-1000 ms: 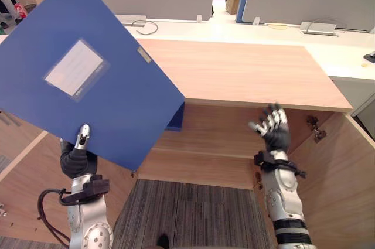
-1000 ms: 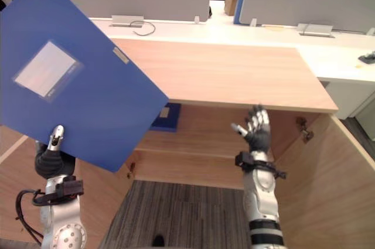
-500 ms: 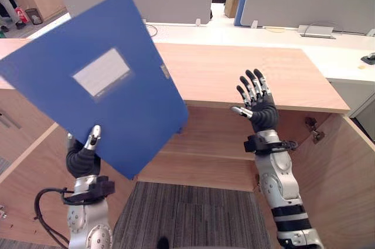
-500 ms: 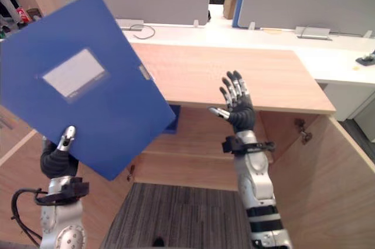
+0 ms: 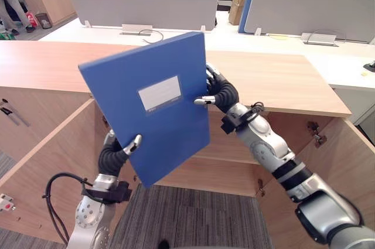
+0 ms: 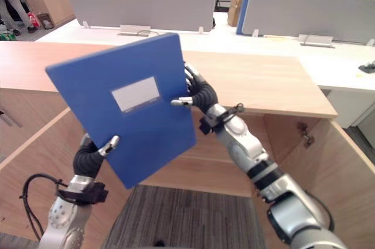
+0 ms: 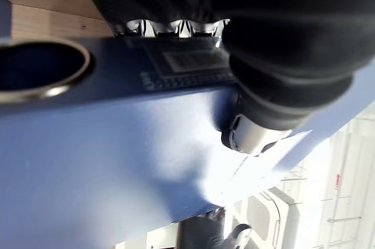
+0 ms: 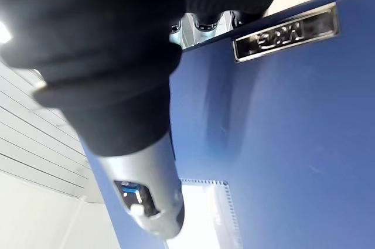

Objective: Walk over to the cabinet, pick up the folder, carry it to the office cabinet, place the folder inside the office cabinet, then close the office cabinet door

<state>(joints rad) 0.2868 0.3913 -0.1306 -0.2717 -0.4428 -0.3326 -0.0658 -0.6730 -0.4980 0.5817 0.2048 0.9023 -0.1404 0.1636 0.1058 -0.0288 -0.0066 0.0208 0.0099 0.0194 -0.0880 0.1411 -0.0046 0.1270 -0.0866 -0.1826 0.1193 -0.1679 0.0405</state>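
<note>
Office, grey partitions (image 5: 140,3) behind wood-grain office cabinet (image 5: 275,79); smooth blue folder (image 5: 158,114) held up before it, left edge pinched by left hand (image 5: 114,154), right hand open at right edge; left wrist view: metal-ringed hole (image 7: 41,70); right wrist view: metal plate (image 8: 285,32).

Head eye views look down, sharing the folder (image 5: 153,108); both wrist views sit close against it.

Folder (image 5: 152,105) before cabinet (image 5: 281,79), left hand (image 5: 112,154) at its left edge, right hand (image 5: 221,92) at its right edge, desks (image 5: 246,33) behind.
</note>
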